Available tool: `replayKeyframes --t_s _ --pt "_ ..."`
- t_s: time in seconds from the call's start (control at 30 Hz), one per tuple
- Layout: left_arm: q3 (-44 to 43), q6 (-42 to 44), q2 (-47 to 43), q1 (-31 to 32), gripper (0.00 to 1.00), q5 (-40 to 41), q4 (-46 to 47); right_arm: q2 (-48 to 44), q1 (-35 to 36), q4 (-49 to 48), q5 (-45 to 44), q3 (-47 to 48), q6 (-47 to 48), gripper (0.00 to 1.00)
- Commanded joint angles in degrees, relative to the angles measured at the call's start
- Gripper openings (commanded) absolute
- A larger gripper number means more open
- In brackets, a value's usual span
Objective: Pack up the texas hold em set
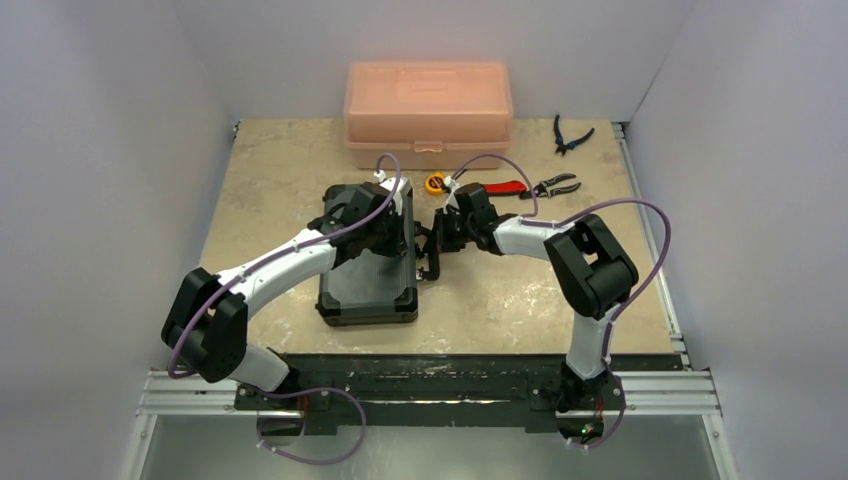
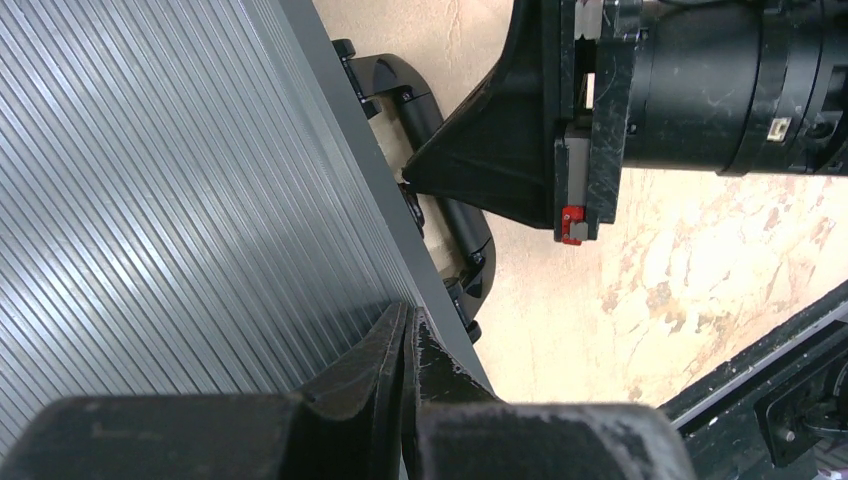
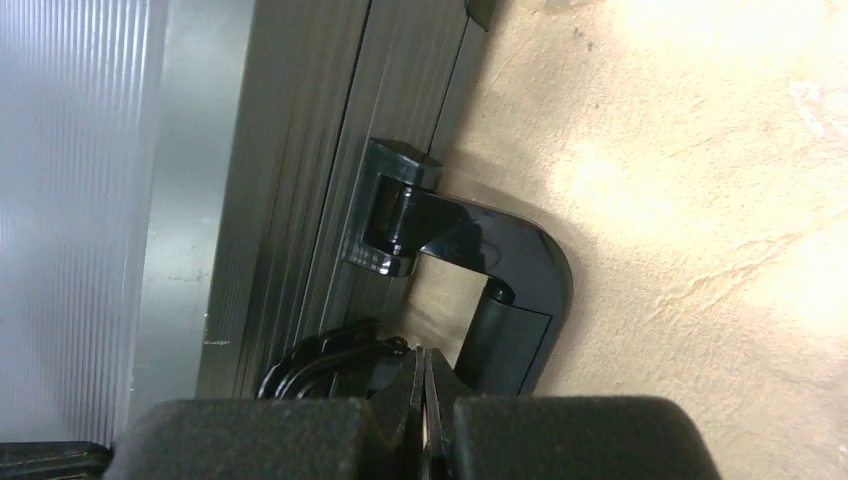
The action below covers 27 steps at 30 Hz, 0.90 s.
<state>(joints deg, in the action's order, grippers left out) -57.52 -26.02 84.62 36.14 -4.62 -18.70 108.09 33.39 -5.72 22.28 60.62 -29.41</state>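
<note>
Two grippers, both with fingers pressed together, nothing pinched. Tips of left gripper (image 2: pixel 408 325) sit at the right edge of the ribbed lid of the case (image 1: pixel 365 295), which lies closed and flat mid-table. The handle (image 3: pixel 520 300) juts from its right side; right gripper (image 3: pixel 424 365) noses the side wall just beside it. Risk: a sideways push from the right could slide the case under the left tips, or the tips could skid off the smooth wall.

Top external: high above case (image 1: pixel 368 290), looking down from its near side, far off. Both wrist views: close-up, sharing case's handle (image 3: pixel 520 270) side.
</note>
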Motion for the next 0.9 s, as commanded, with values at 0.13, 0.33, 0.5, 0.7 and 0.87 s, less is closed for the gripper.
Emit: replayKeyframes --t_s 0.13,0.33,0.5,0.7,0.87 --pt "2.41 -1.14 4.77 2.53 0.0 -3.64 -5.05 3.91 1.29 2.48 -4.79 -0.13 1.74 0.0" --pt "2.32 -1.23 4.77 2.71 0.0 -3.64 -5.03 1.75 1.33 2.62 -4.53 -0.26 1.98 0.0" --pt "2.5 -1.23 4.68 2.77 0.0 -3.47 -5.21 -1.71 1.33 5.03 -6.82 0.82 2.55 0.01" --pt "2.33 -1.14 4.3 2.8 0.0 -3.16 -5.73 -6.54 1.36 8.52 -9.94 2.04 2.86 0.11" --pt "1.71 -1.3 4.24 2.93 0.0 -3.34 -5.65 -8.31 1.33 10.11 -10.62 2.92 3.24 0.14"
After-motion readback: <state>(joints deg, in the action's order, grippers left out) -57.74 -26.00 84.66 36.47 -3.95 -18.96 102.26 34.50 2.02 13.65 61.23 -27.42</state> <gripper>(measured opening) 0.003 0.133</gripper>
